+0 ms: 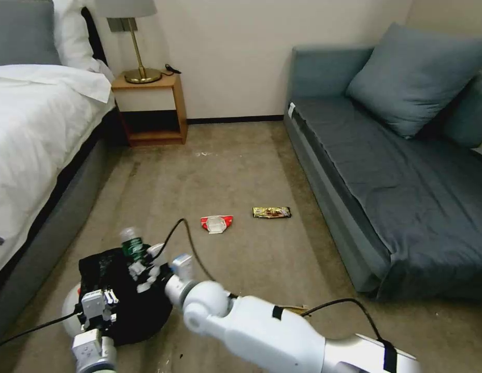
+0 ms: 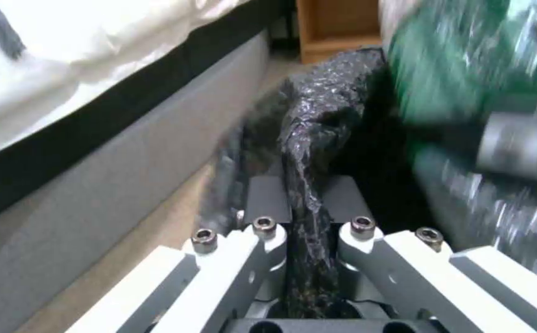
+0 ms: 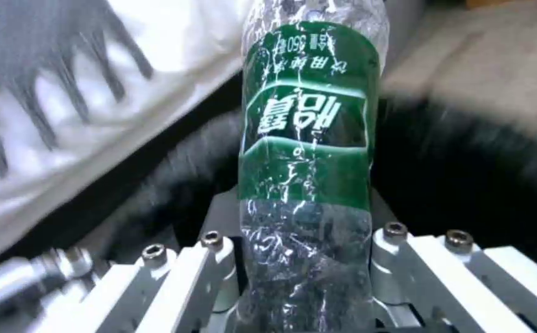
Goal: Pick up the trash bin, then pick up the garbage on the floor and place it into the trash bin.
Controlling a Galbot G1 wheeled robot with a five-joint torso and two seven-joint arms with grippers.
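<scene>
- Your left claw (image 2: pixel 305 231) is clenched on the rim of the trash bin (image 1: pixel 75 305), with a fold of the crinkled black liner (image 2: pixel 318 134) pinched between its fingers. The bin hangs low by the bed (image 1: pixel 33 134), at the robot's left front.
- Your right claw (image 3: pixel 305 259) is grasping the green bottle (image 3: pixel 308 138) around its clear lower body, with the labelled part sticking out past the fingertips. In the head view the bottle (image 1: pixel 131 246) stands over the far edge of the bin's black mouth.
- The step in hand looks like the drop. Bring the bottle squarely over the dark opening before you release; right now it seems nearer the rim than the middle.
- Tip the long body down into the bag so it slides in, not across the rim.
- Keep the left grip steady. The liner is soft, and a knock from the right arm could fold it over the opening.
- Mind the gap between the two claws: they are working close together over the bin.
- Still on the carpet (image 1: pixel 241 171), well ahead: the red-and-white wrapper (image 1: pixel 216 223) and, just beside it toward the sofa (image 1: pixel 386 171), the gold-brown snack bar wrapper (image 1: pixel 271 212).
</scene>
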